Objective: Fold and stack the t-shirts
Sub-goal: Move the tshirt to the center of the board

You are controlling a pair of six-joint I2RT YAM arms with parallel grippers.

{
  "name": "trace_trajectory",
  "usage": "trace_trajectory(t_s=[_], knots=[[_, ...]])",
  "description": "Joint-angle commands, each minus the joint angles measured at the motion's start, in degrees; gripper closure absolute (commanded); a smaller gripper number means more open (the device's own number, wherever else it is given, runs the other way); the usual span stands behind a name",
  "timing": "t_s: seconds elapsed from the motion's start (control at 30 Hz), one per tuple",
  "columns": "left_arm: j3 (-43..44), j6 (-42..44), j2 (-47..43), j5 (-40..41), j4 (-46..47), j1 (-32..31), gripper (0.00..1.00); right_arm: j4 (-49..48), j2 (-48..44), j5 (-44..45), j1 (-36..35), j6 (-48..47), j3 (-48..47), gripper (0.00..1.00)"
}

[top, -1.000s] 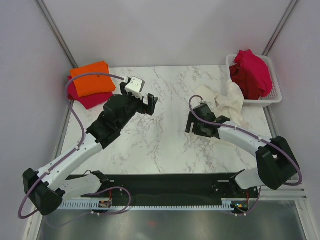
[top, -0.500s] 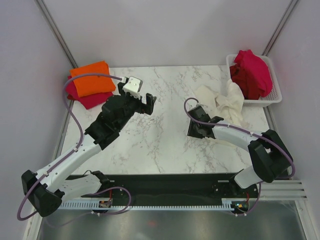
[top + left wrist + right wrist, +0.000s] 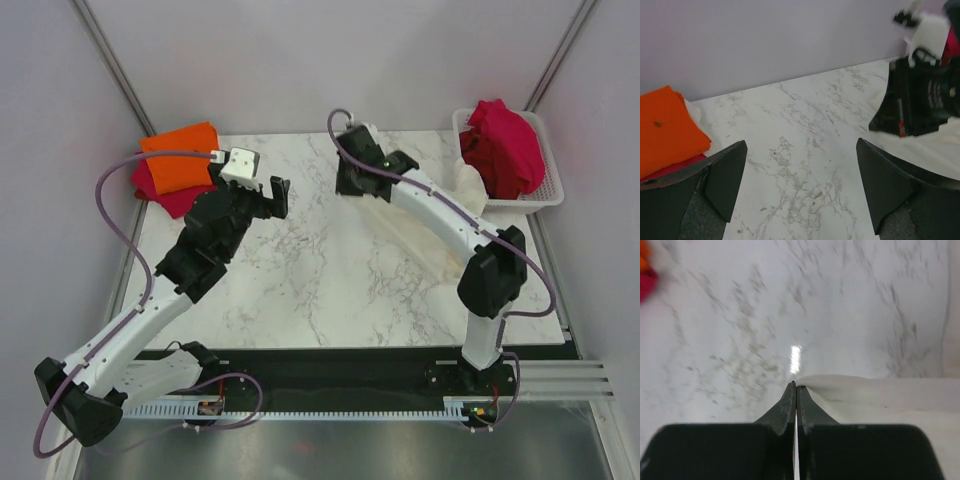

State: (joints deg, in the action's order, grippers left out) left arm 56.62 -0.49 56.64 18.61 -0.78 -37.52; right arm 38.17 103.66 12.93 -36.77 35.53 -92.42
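The right gripper [image 3: 796,385] is clamped on an edge of the cream shirt [image 3: 875,395], which lies partly bunched up left of the basket [image 3: 552,186]. The left gripper [image 3: 800,143] gapes, empty.

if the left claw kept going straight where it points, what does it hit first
Probably the bare table: the left claw tilts down at open marble. The orange shirt lies left of that line and the right arm right of it, though depth is unclear.
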Motion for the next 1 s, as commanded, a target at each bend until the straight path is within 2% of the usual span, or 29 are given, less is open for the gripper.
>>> trace_trajectory(t_s=[0.0, 0.03, 0.07, 0.1, 0.13, 0.17, 0.2, 0.23, 0.27, 0.33, 0.4, 0.43, 0.47, 0.53, 0.57, 0.6, 0.73, 0.8, 0.83, 0.97], knots=[[1.21, -1.70, -1.79, 5.47, 0.78, 4.37, 0.02, 14.23, 9.07, -0.78, -0.31, -6.16, -35.19, 1.00], [1.21, -2.58, -1.89, 5.82, -0.36, 6.73, 0.02, 17.26, 12.85, -2.28, -0.40, -6.35, -45.11, 1.00], [1.12, -4.06, -1.97, 5.74, -0.37, 7.71, 0.02, 19.55, 19.85, -4.03, -0.49, -6.00, -63.75, 1.00], [1.12, -4.60, -2.24, 5.82, -0.71, 8.68, 0.02, 18.00, 21.66, -11.01, -0.49, -4.87, -69.15, 1.00], [1.12, -4.95, -2.24, 5.82, -0.72, 9.99, 0.02, 13.73, 19.06, -14.91, -0.49, -3.90, -69.82, 1.00], [1.12, -5.39, -2.41, 6.08, -0.81, 10.44, 0.02, 7.85, 15.30, -18.69, -0.58, -2.93, -59.82, 1.00], [1.12, -5.40, -2.59, 6.61, -0.72, 10.71, 0.02, -4.74, 11.52, -22.82, -1.01, -2.31, -53.71, 1.00], [0.95, -5.40, -2.94, 7.92, -0.81, 11.06, 0.02, -7.38, 6.43, -25.56, -1.54, -2.74, -49.48, 1.00], [0.86, -5.22, -3.12, 8.63, -0.72, 11.15, 0.02, -7.24, 5.25, -26.37, -2.59, -4.05, -50.56, 1.00], [0.86, -5.05, -3.55, 10.12, -0.81, 11.41, 0.02, -0.32, 0.88, -26.04, -2.95, -7.82, -51.20, 1.00], [0.95, -4.61, -3.64, 10.30, -0.81, 11.59, 0.02, 5.74, -5.45, -20.69, -2.95, -9.42, -43.42, 1.00], [1.12, -4.43, -4.08, 10.57, -0.81, 11.59, 0.02, 6.21, -14.36, -16.40, -2.95, -9.42, -29.27, 1.00], [1.12, -3.82, -4.43, 10.74, -0.81, 11.68, 0.02, 6.12, -19.06, -6.52, -2.95, -8.29, -21.56, 1.00], [1.12, -3.46, -4.96, 11.01, -0.72, 11.68, 0.01, 6.74, -30.98, 3.38, -2.78, -5.31, -7.05, 1.00], [1.30, -3.29, -5.40, 10.83, -0.81, 11.68, 0.01, 7.44, -34.10, 10.03, -2.25, -1.64, 5.20, 1.00], [1.47, -3.20, -5.31, 10.48, -0.81, 11.68, 0.01, 9.53, -36.75, 12.01, -1.73, 1.27, 10.54, 1.00], [3.23, -5.47, -5.31, 6.81, -2.47, 11.68, 0.01, 11.93, -49.13, 14.67, 1.35, 12.70, 33.65, 1.00], [3.67, -7.15, -5.40, 5.22, -4.57, 11.68, 0.01, 11.40, -51.26, 14.32, 1.53, 17.97, 38.26, 1.00], [3.50, -8.46, -5.32, 3.47, -5.19, 11.68, 0.01, 10.44, -52.23, 13.88, 1.62, 19.04, 42.20, 1.00], [2.97, -11.54, -1.63, -1.29, -8.97, 11.68, 0.01, 6.57, -51.02, 13.35, 1.53, 20.46, 47.59, 1.00]])
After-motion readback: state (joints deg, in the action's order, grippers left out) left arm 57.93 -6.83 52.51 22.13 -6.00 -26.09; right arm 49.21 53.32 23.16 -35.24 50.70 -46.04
